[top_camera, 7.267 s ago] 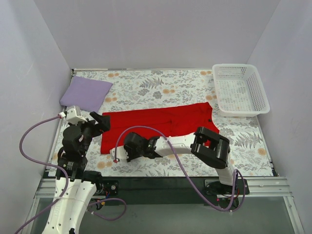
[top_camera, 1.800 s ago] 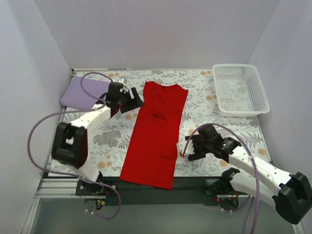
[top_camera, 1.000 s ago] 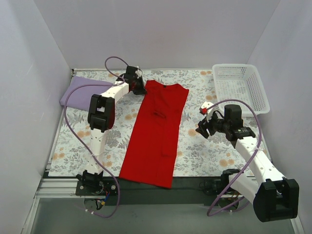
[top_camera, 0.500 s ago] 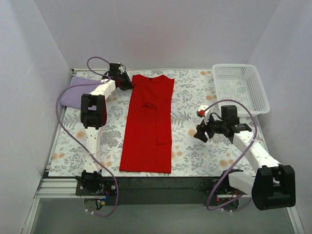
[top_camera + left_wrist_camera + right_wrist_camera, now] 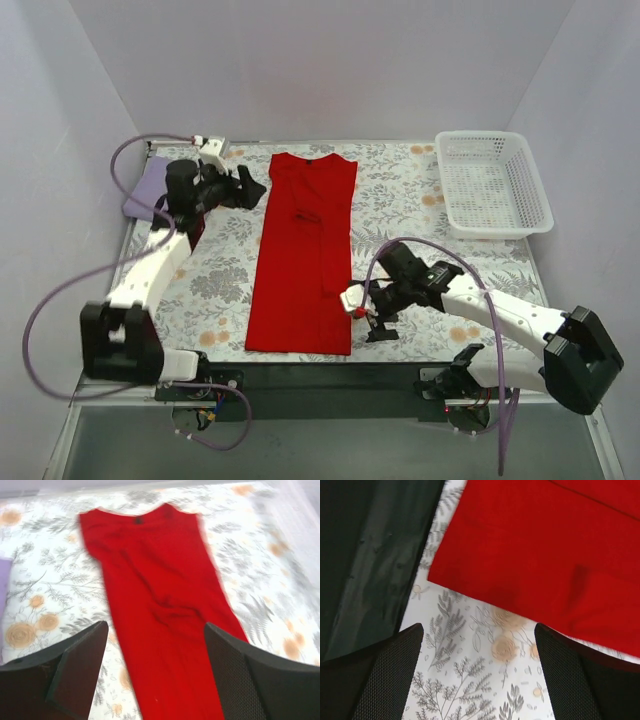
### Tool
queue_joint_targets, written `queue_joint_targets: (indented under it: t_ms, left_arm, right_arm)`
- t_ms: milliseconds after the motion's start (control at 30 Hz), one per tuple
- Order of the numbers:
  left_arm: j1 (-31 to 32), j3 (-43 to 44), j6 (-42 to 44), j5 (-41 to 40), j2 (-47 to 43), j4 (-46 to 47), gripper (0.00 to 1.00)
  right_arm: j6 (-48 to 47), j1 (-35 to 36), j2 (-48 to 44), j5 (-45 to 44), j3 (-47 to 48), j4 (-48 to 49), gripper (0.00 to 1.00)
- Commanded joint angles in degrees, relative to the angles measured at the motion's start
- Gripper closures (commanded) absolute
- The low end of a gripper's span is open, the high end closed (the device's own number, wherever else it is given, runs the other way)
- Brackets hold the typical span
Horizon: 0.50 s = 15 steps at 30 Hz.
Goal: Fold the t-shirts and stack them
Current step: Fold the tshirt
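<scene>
step: you had the red shirt narrowed into a long strip with the sleeves turned in, so I'd say you were between folds. Lengthwise part looked done, crosswise fold not yet.

red shirt: flat on the floral cloth covering the worktop, collar at the far end, hem at the near edge next to the dark rail.

lavender shirt: at the far left corner, mostly hidden behind your left arm, well apart from the red one. Looked like it was already a folded pad, but I couldn't say for sure.

left fingers: spread wide, nothing between them, hovering just left of the collar half of the shirt.

right fingers: also spread wide and empty, just beside the hem corner.

next move: my guess is you needed a pinch on each end of the hem, or hem and collar, then bring one end over the other. Thin cloth lying flat, so you'd have had to go low to catch an edge.

views: top showed both shirts and the basket. The left wrist view showed a rumple mid-shirt that's plainly visible from the top too, and the right wrist view showed the hem corner lying flat and square.
</scene>
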State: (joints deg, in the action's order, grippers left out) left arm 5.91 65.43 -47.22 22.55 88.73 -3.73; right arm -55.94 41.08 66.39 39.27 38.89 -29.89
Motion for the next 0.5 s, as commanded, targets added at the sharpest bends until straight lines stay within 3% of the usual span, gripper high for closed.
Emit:
queue_joint_targets:
  t_ms: [0, 67, 100, 133, 233, 400, 467]
  left_arm:
    - [1.7, -18.0, 11.9, 17.4, -21.7, 11.3, 0.23]
    - [4.4, -26.6, 18.5, 19.2, -30.1, 9.1, 0.23]
    - [5.4, -28.6, 21.9, 19.9, -39.2, 6.7, 0.23]
    - [6.6, -30.8, 30.6, 20.7, -43.3, 0.0, 0.23]
    - [9.7, -34.6, 45.2, 24.1, -57.4, -15.1, 0.24]
    - [12.6, -32.3, 57.7, 18.9, -61.7, -33.4, 0.26]
    - [14.2, -32.5, 61.4, 16.9, -62.2, -36.8, 0.28]
  right_arm:
    - [-0.1, 8.9, 3.1, -8.0, 3.1, 2.5, 0.02]
    - [3.0, 14.7, 4.7, -14.4, 4.3, 4.2, 0.03]
    - [4.2, 16.2, 5.9, -16.2, 4.4, 6.1, 0.03]
    - [5.0, 18.6, 6.4, -18.5, 4.7, 6.9, 0.04]
    - [7.2, 21.4, 8.7, -20.2, 5.0, 10.0, 0.05]
    - [9.8, 26.1, 13.8, -21.0, 7.2, 11.1, 0.2]
    - [10.5, 27.9, 15.3, -21.1, 7.4, 11.4, 0.26]
